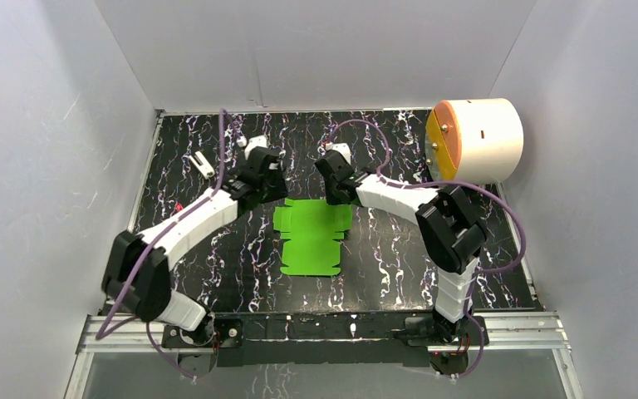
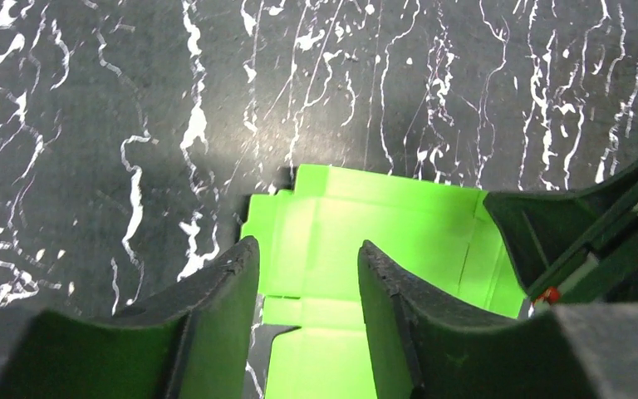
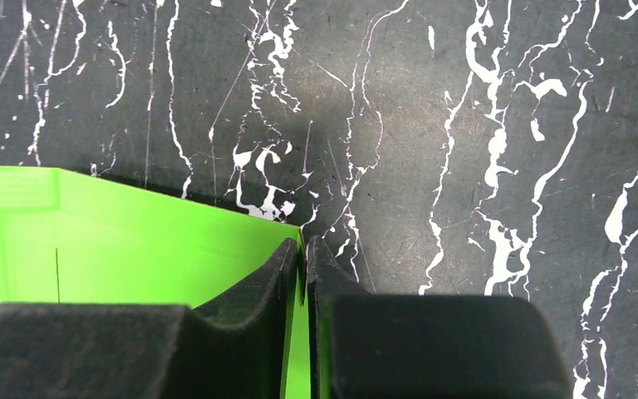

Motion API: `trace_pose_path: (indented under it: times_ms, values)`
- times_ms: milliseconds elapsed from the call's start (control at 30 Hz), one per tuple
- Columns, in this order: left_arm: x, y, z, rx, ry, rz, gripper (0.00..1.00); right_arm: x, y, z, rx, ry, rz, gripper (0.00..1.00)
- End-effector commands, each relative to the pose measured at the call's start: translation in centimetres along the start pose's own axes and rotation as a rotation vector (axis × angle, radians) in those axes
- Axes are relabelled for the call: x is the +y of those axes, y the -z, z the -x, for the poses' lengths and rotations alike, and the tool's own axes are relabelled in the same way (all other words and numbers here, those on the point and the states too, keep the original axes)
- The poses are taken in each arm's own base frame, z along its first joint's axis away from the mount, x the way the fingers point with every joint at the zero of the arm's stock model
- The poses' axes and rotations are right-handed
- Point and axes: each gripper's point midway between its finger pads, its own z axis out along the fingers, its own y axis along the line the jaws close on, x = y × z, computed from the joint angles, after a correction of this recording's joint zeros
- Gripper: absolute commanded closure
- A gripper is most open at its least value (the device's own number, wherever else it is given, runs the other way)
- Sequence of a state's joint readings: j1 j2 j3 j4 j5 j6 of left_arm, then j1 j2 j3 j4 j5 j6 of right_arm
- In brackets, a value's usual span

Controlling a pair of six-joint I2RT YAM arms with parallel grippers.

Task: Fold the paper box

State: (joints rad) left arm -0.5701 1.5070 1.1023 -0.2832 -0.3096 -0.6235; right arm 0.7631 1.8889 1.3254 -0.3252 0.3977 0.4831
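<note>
The paper box [image 1: 311,237] is a bright green die-cut sheet with notched tabs, lying mostly flat on the dark marbled table [image 1: 399,258]. My left gripper [image 1: 276,191] hovers over the sheet's far left corner. In the left wrist view this gripper [image 2: 307,245] is open, with only the green card [image 2: 399,224] below the gap. My right gripper [image 1: 334,195] is at the sheet's far right corner. In the right wrist view it [image 3: 303,247] is shut on a raised edge of the green card [image 3: 133,249], which runs up between the fingers.
A large white cylinder with an orange-yellow face [image 1: 473,140] lies at the back right. A small white object [image 1: 203,164] rests at the back left. White walls enclose the table on three sides. The right gripper's fingers [image 2: 565,224] show in the left wrist view.
</note>
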Motion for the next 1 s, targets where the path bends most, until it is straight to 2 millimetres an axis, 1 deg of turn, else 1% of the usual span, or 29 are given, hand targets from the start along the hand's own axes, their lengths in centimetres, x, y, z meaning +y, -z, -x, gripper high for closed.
trace_pose_path:
  times_ms: [0, 100, 167, 200, 267, 333, 367, 433, 500, 533, 633, 767, 967]
  values:
    - [1.4, 3.1, -0.8, 0.026, 0.078, -0.093, 0.53, 1.1, 2.0, 3.3, -0.104, -0.075, 0.123, 0.8]
    - [2.7, 4.1, -2.5, 0.064, 0.133, -0.135, 0.48, 1.2, 2.4, 3.4, -0.118, -0.095, 0.178, 0.74]
    - [3.4, 4.7, -3.5, 0.083, 0.165, -0.165, 0.47, 1.2, 2.7, 3.3, -0.121, -0.101, 0.228, 0.68]
    - [3.6, 4.8, -4.1, 0.093, 0.176, -0.182, 0.46, 1.2, 2.9, 3.5, -0.132, -0.111, 0.255, 0.64]
    - [3.6, 5.2, -5.2, 0.116, 0.195, -0.222, 0.46, 1.3, 3.3, 3.3, -0.133, -0.116, 0.315, 0.58]
    - [3.6, 5.3, -6.0, 0.135, 0.209, -0.249, 0.45, 0.8, 3.7, 2.8, -0.128, -0.12, 0.35, 0.5]
    - [3.7, 5.3, -6.5, 0.146, 0.215, -0.257, 0.45, 0.7, 4.0, 2.9, -0.144, -0.127, 0.381, 0.47]
    - [4.1, 5.1, -7.1, 0.161, 0.221, -0.25, 0.44, -0.1, 4.4, 2.3, -0.133, -0.157, 0.426, 0.43]
    - [4.4, 4.9, -7.6, 0.169, 0.231, -0.251, 0.44, -0.9, 4.9, 1.6, -0.123, -0.19, 0.484, 0.4]
    - [4.5, 4.8, -7.9, 0.174, 0.239, -0.257, 0.44, -1.7, 5.0, 1.4, -0.125, -0.213, 0.499, 0.39]
    - [4.4, 4.3, -8.7, 0.203, 0.265, -0.281, 0.44, -2.4, 5.3, -0.1, -0.104, -0.252, 0.551, 0.34]
    - [4.5, 3.5, -9.5, 0.242, 0.291, -0.297, 0.44, -2.6, 4.8, -2.5, -0.061, -0.29, 0.587, 0.33]
    - [4.4, 2.6, -10.8, 0.293, 0.334, -0.312, 0.44, -2.3, 3.8, -4.1, -0.028, -0.352, 0.654, 0.34]
